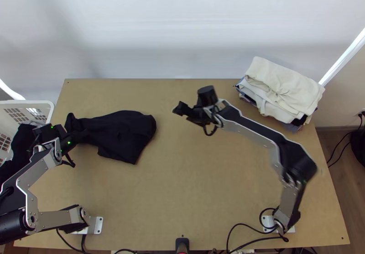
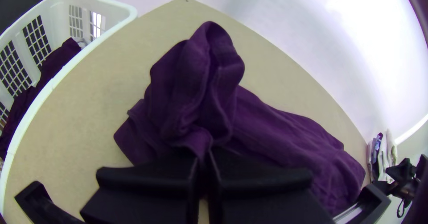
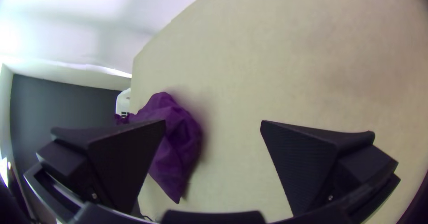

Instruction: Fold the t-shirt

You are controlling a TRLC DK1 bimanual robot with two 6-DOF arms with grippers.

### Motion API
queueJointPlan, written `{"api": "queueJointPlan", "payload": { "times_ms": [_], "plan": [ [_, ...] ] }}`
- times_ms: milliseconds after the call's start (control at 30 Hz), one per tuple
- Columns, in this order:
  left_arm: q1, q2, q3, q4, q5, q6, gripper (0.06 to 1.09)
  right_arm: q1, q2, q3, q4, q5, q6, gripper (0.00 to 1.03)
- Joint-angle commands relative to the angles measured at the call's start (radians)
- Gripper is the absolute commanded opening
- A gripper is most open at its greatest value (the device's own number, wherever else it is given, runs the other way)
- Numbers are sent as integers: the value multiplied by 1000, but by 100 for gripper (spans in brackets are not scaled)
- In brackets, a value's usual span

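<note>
One left gripper seemingly pinches one bunched dark t-shirt; one right gripper is spread.

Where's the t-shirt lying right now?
In the top view, the dark t-shirt lies on the left part of the table, just right of the white basket, its basket-side end bunched in the left pincer.

You are running what looks like a robotics lab or test corner, with two robot arms mounted on a wooden counter and cables trailing along its near edge. Around you, a plain white backdrop, wood-look floor and wall socket suggest an ordinary indoor room.
</note>
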Motion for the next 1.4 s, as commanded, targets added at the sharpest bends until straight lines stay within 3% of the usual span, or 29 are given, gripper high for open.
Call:
{"api": "queueJointPlan", "payload": {
  "times_ms": [0, 100, 300, 600, 967, 1133, 1200, 1267, 1300, 1367],
  "plan": [
    [-2, -15, -30, 12, -4, -20, 9, 27, 84, 107, 6, -46, 167, 99],
    [-4, -16, -33, 15, -4, -20, 9, 45, 148, 185, 6, -75, 229, 99],
    [-7, -19, -38, 15, -19, -20, 9, 102, 245, 349, 11, -82, 233, 99],
    [-16, -22, -41, 15, -30, -21, 9, 131, 357, 521, -45, -97, 382, 93],
    [-16, -19, -38, 15, -31, -24, 9, 154, 452, 630, -150, -108, 413, 91],
    [-16, -19, -36, 15, -31, -24, 9, 167, 486, 668, -153, -105, 437, 63],
    [-16, -24, -33, 14, -31, -35, 9, 165, 474, 663, -186, -95, 423, 42],
    [-16, -55, -24, 7, -31, -44, 9, 162, 443, 651, -235, -29, 373, 11],
    [-16, -78, -11, -3, -30, -52, 9, 159, 415, 630, -241, 12, 351, 3],
    [-16, -130, 28, -42, -31, -54, 9, 145, 363, 591, -241, 41, 302, 3]
  ]
}}
